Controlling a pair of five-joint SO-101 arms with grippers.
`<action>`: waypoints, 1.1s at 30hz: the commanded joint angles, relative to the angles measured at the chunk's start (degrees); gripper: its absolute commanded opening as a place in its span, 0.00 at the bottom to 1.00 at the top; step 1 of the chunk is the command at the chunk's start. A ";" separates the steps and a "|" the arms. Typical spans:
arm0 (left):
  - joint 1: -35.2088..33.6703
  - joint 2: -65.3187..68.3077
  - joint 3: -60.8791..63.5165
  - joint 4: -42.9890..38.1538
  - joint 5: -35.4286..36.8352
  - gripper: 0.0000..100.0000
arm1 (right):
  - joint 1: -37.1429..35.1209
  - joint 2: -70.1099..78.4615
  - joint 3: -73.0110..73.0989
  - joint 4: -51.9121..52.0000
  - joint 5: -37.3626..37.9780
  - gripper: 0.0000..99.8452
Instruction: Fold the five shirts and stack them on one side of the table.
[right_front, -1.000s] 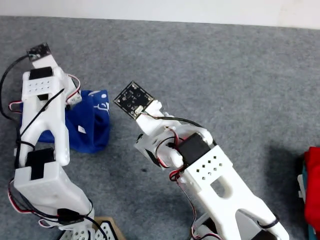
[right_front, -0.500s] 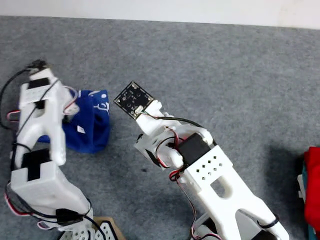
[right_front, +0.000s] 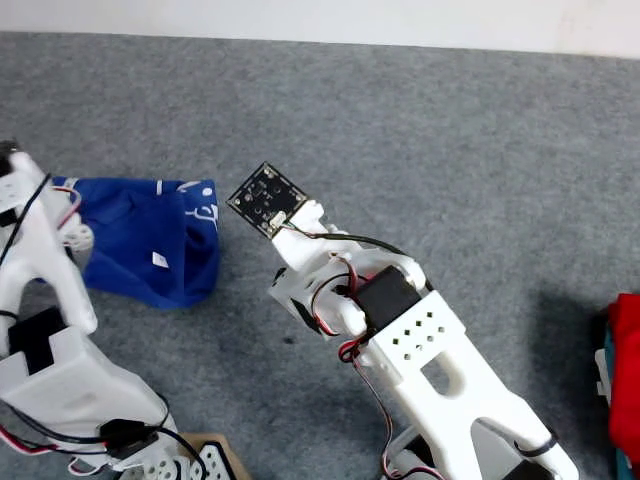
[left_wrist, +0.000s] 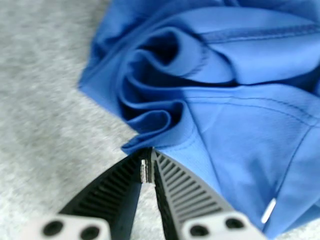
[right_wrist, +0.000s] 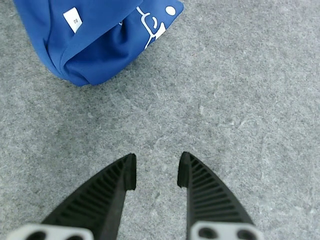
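A crumpled blue shirt (right_front: 150, 240) is seen at about 9 o'clock on the grey counter (right_front: 450, 150). Its folded hem is pinched by the left claw (left_wrist: 147, 167), whose jaws are pressed together, at the end of the left arm (right_front: 40, 300) bent over the 8 o'clock edge. The right claw (right_wrist: 156, 172) is held moderately parted over bare counter, empty, near the shirt's 4 o'clock corner. A red cloth (right_front: 625, 380) is seen at 4 o'clock.

white plastic arms (right_front: 450, 370), black servos (right_front: 385, 298), red and black cables (right_front: 330, 315), ribbed black claw fingers (right_wrist: 205, 195).
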 joint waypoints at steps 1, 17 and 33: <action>-2.24 -1.19 -5.23 4.31 -0.53 0.01 | 0.75 -1.54 -0.48 -0.75 -0.53 0.15; 6.73 -4.79 -21.93 7.30 -3.25 0.01 | 0.57 -1.54 -0.48 -0.84 -0.53 0.15; 5.93 17.80 -22.02 7.65 -3.60 0.01 | 0.66 -1.63 -0.48 -0.66 -0.53 0.15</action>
